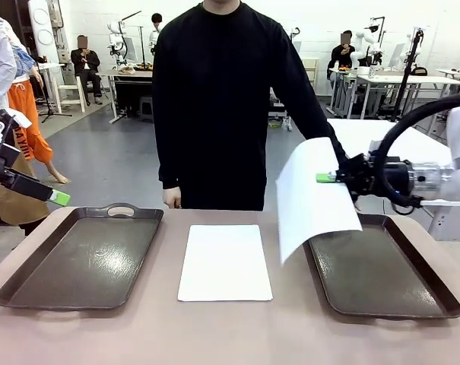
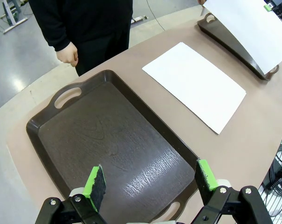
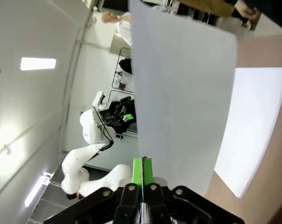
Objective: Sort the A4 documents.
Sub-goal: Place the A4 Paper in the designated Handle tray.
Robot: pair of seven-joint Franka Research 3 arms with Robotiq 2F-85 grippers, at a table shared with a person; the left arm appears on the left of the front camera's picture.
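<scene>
Sorting looks barely begun, by my reading. The right gripper (image 1: 328, 178) has its jaws pressed together on the edge of one A4 sheet (image 1: 313, 194), pinching it between the green pads. The sheet hangs in the air and curls downward, its lower part over the inner edge of the right tray (image 1: 412, 293); it does not seem to touch the tray. That tray's floor looks bare, with no paper lying in it. The left tray (image 1: 77, 262) is likewise bare, dark and glossy. Between the two trays, flat on the table (image 1: 230, 334), lies the rest of the white paper (image 1: 224, 262). I cannot tell whether it is a single sheet or a thin stack. The left gripper (image 2: 150, 173) hangs above the near end of the left tray, jaws spread wide, nothing between them. A person stands at the far side, one hand (image 1: 171, 198) hanging near the table edge, clear of the paper. Judgement: no document has been delivered to either tray yet. The lifted sheet is the first one in hand, and its place over the right tray suggests that tray is its destination. What remains is to set this sheet down, then clear what lies in the middle, some of it likely to the left tray, where the open gripper waits.
</scene>
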